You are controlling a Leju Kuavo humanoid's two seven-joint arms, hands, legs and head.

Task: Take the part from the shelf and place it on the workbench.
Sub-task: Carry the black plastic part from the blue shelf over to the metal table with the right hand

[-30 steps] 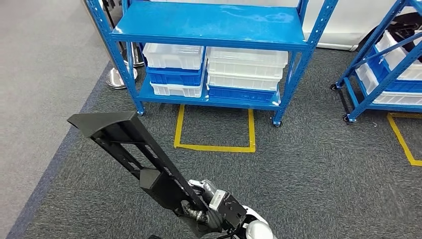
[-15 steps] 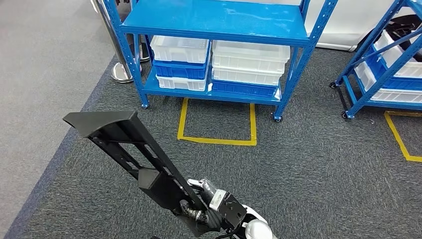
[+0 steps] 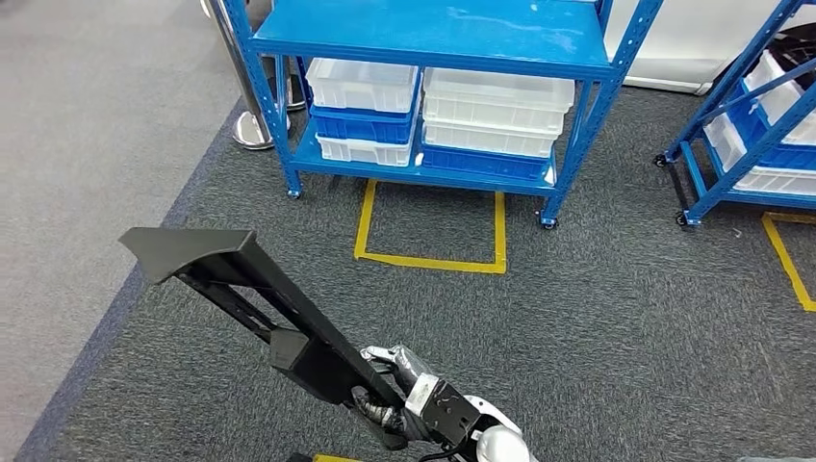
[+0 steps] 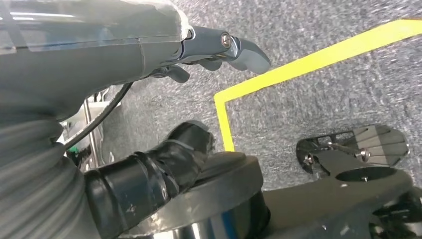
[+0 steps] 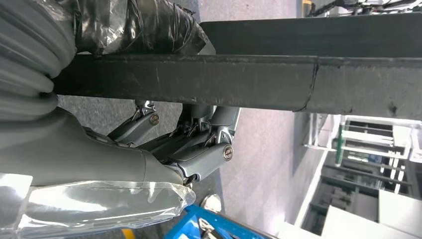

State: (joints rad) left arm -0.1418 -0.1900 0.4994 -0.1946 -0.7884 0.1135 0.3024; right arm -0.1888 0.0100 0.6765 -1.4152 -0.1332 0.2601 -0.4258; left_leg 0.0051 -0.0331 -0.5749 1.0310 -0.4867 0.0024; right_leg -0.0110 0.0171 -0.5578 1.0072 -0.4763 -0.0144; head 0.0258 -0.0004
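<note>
Part (image 3: pixel 260 298), long and black, sits clamped at its low end in our right hand (image 3: pixel 404 404), so we judge its far end could swing and twist loose

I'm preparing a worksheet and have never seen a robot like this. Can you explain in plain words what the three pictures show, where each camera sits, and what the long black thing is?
This is a walking humanoid robot with two arms ending in many-fingered hands. The wide picture comes from a camera high on its body, looking down at grey carpet. There the right hand grips a long black part, which slants up and away to the left. Beyond stands a blue shelf with white and blue bins on its lower level and yellow floor tape in front.

The other two cameras sit at the wrists, so their pictures are turned. The right wrist view shows the fingers wrapped around the part. The left wrist view shows the left hand holding nothing, over carpet and tape.
</note>
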